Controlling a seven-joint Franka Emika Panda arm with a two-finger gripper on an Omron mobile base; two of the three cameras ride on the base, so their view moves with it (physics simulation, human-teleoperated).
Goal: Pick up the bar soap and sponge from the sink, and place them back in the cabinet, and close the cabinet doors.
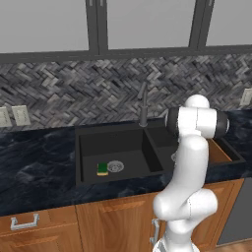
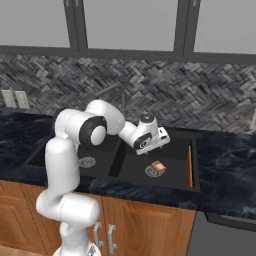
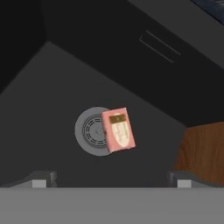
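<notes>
Base cabinets: warm brown wood fronts with grey bar handles run along the bottom of both base views, nearest the cameras.

Countertop: dark marbled stone, wrapping the sink on all sides.

Arm: the white Franka rises in front of the counter and bends forward over the right basin, its wrist low above the sink in the right base view.

Gripper: two small dark fingertips stand wide apart at the bottom of the hand view, with nothing between them — the claw is spread and holds nothing, poised above the basin floor.

Bar soap: a pinkish block with a paler label on top, lying flat on the floor of the right basin, overlapping the right edge of the round silver drain; in the right base view it sits just below and right of the hand.

Sponge: green over yellow, resting on the floor of the left basin just beside that basin's drain, well apart from the soap.

Sink: matte black, two basins split by a central divider; a brown wooden board stands along the right basin's far side wall.

Faucet: dark grey, rising behind the divider.

Backsplash: grey herringbone tile, with pale wall outlets at the left.

Upper cabinets: grey-framed frosted-glass doors across the top — shut.
</notes>
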